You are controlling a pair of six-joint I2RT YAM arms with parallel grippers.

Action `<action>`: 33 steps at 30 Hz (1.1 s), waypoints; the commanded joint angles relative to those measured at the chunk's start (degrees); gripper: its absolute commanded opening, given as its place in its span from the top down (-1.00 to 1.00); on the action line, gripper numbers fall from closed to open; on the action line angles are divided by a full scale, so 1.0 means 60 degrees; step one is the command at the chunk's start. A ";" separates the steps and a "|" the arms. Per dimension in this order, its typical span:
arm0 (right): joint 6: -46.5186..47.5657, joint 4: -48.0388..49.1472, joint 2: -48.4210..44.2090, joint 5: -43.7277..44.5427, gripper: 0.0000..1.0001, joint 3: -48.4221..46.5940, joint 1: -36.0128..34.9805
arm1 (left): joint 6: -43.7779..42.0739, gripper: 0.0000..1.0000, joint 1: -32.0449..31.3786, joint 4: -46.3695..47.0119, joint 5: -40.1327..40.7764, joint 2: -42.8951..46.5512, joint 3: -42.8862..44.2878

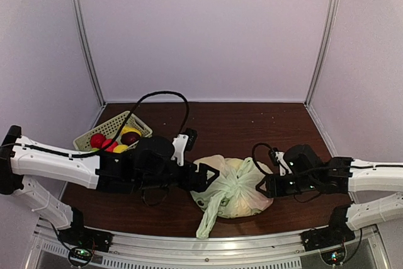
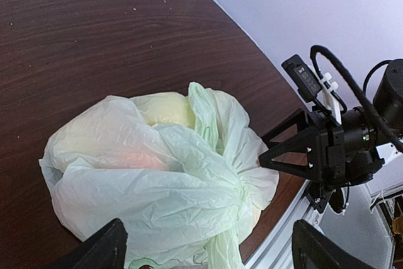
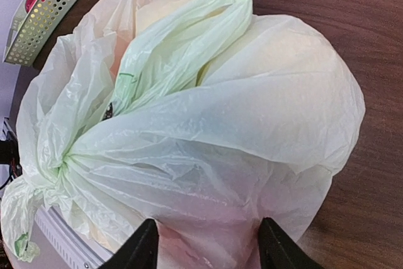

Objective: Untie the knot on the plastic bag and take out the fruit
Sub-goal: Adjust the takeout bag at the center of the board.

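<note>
**One knot tied, two claws at the bag**

Behind and to the left of the plastic bag (image 1: 236, 190) sits one slotted basket (image 1: 104, 124). It holds red, yellow and dark pieces (image 1: 96, 140), too crowded to count with certainty.

Just left of the bag, the left claw (image 2: 208, 237) hovers wide open and grips nothing.

The one bag lies closed on the desk (image 1: 252, 124) between the two arms. The fruit (image 2: 164, 108) is inside it, showing only as a pale yellow bulge and a pinkish-orange glow. I count two pieces and cannot tell beyond that.

One knot (image 3: 63, 165) closes the bag near the middle of its top, and one loose tail (image 1: 206, 222) trails from it.

At the bag's right flank, the right claw (image 3: 208, 247) has its fingers apart with a bulge of plastic between them. I cannot tell whether it is pinching that plastic.

The step in hand looks like steadying the bag so the knot can be worked. The right claw would do best to pinch a fold of plastic only, low on the bag and away from the knot, without squeezing the fruit. The left claw should take the strand right beside the knot and draw it along its own line. Pulling upward would likely tighten the knot or tear the thin plastic.
</note>
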State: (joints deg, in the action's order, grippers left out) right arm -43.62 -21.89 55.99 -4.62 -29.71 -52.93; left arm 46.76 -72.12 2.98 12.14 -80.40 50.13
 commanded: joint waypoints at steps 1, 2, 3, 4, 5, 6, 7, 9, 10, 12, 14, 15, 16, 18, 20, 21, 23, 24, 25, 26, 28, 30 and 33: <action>0.0452 0.0893 0.0410 -0.0002 0.02 -0.0052 0.0041 | 0.0273 -0.85 -0.0043 0.0473 -0.0033 0.0355 -0.0260; 0.0576 0.0984 0.0599 0.0018 0.05 -0.0143 0.0042 | 0.0315 -0.85 -0.0033 0.0470 -0.0043 0.0404 -0.0299; 0.0709 0.1069 0.0809 0.0085 0.09 -0.0260 0.0044 | 0.0361 -0.86 -0.0034 0.0496 -0.0036 0.0480 -0.0329; 0.0824 0.1134 0.1042 0.0141 0.14 -0.0403 0.0045 | 0.0394 -0.87 -0.0012 0.0574 -0.0043 0.0566 -0.0406; 0.0956 0.1244 0.1289 0.0190 0.19 -0.0529 0.0045 | 0.0431 -0.87 -0.0020 0.0667 -0.0037 0.0667 -0.0489; 0.1049 0.1346 0.1534 0.0231 0.23 -0.0689 0.0046 | 0.0458 -0.88 -0.0020 0.0752 -0.0032 0.0795 -0.0566; 0.1162 0.1476 0.1807 0.0254 0.26 -0.0819 0.0037 | 0.0494 -0.89 -0.0021 0.0805 -0.0019 0.0906 -0.0650; 0.1351 0.1744 0.2333 0.0238 0.32 -0.1186 0.0046 | 0.0571 -0.90 -0.0008 0.0830 -0.0009 0.1095 -0.0774; 0.1463 0.1898 0.2582 0.0191 0.33 -0.1348 0.0043 | 0.0638 -0.90 0.0002 0.0824 -0.0003 0.1174 -0.0843; 0.1683 0.2103 0.3161 0.0102 0.33 -0.1853 0.0046 | 0.0751 -0.90 -0.0007 0.0762 -0.0008 0.1291 -0.0978; 0.1938 0.2237 0.3627 -0.0023 0.33 -0.2278 0.0035 | 0.0824 -0.90 -0.0007 0.0670 0.0003 0.1329 -0.1039; 0.2071 0.2278 0.3837 -0.0080 0.34 -0.2474 0.0042 | 0.0844 -0.90 -0.0007 0.0623 0.0030 0.1341 -0.1046; 0.2165 0.2265 0.4003 -0.0079 0.34 -0.2663 0.0037 | 0.0879 -0.90 -0.0007 0.0573 0.0048 0.1349 -0.1058; 0.2315 0.2158 0.4181 -0.0055 0.33 -0.2953 0.0046 | 0.0886 -0.90 0.0008 0.0439 0.0099 0.1390 -0.1043; 0.2393 0.1962 0.4119 0.0099 0.28 -0.3081 0.0046 | 0.0848 -0.92 0.0038 0.0292 0.0210 0.1423 -0.0994; 0.2415 0.1876 0.4005 0.0159 0.25 -0.3081 0.0043 | 0.0810 -0.92 0.0063 0.0142 0.0264 0.1451 -0.0947; 0.2421 0.1700 0.3633 0.0216 0.17 -0.2991 0.0043 | 0.0705 -0.92 0.0112 -0.0351 0.0457 0.1477 -0.0798; 0.2395 0.1625 0.3424 0.0227 0.13 -0.2900 0.0046 | 0.0657 -0.89 0.0162 -0.0788 0.0573 0.1462 -0.0665; 0.2355 0.1517 0.3184 0.0239 0.08 -0.2788 0.0036 | 0.0629 -0.82 0.0244 -0.1301 0.0674 0.1383 -0.0490; 0.2299 0.1434 0.2919 0.0285 0.04 -0.2664 0.0045 | 0.0595 -0.73 0.0325 -0.1762 0.0762 0.1269 -0.0289; 0.2122 0.1301 0.2366 0.0356 -0.01 -0.2289 0.0038 | 0.0446 -0.60 0.0385 -0.2746 0.0957 0.0917 0.0286; 0.1905 0.1225 0.1726 0.0375 -0.07 -0.1970 0.0046 | 0.0205 -0.56 0.0389 -0.3473 0.1115 0.0505 0.0978; 0.1593 0.1124 0.1068 0.0342 -0.10 -0.1618 0.0045 | 0.0033 -0.56 0.0415 -0.3780 0.1180 0.0019 0.1429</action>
State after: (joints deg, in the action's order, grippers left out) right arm -31.44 -12.58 66.43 -3.97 -42.30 -52.93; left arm 49.54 -69.95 -13.32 16.99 -77.12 54.43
